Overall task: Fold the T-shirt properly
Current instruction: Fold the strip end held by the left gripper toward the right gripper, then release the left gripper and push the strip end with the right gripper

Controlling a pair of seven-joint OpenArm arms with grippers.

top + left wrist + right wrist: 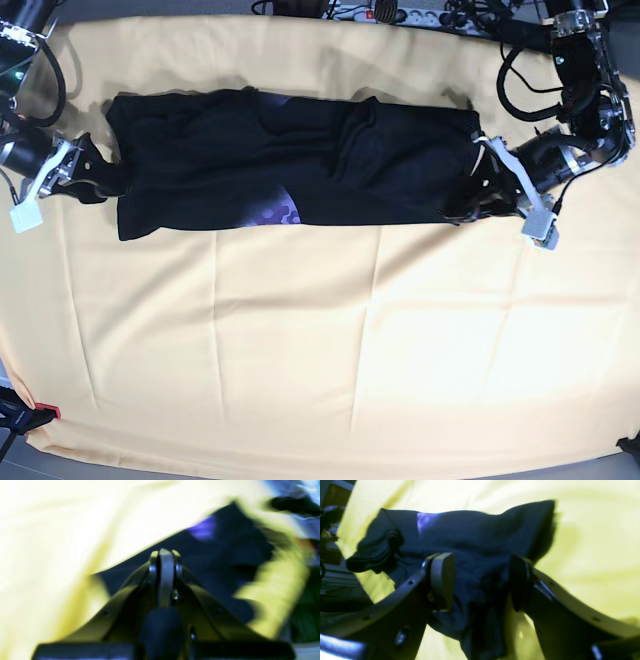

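T-shirt [290, 165] lengthwise left-to-right

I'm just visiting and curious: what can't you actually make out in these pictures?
- Left wrist view: motion blur smears the black cotton T-shirt; whether the shut left tool pinches any fabric is unclear.
- Base view: the shirt's folds hide most of its print.
- Right wrist view: the right tool blocks the shirt's near edge.

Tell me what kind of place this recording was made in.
Probably a robotics lab or test bench, not a home. A table draped in a pale yellow cloth carries only a black T-shirt, two robot arms flank it, and cables with a power strip run along the far edge.
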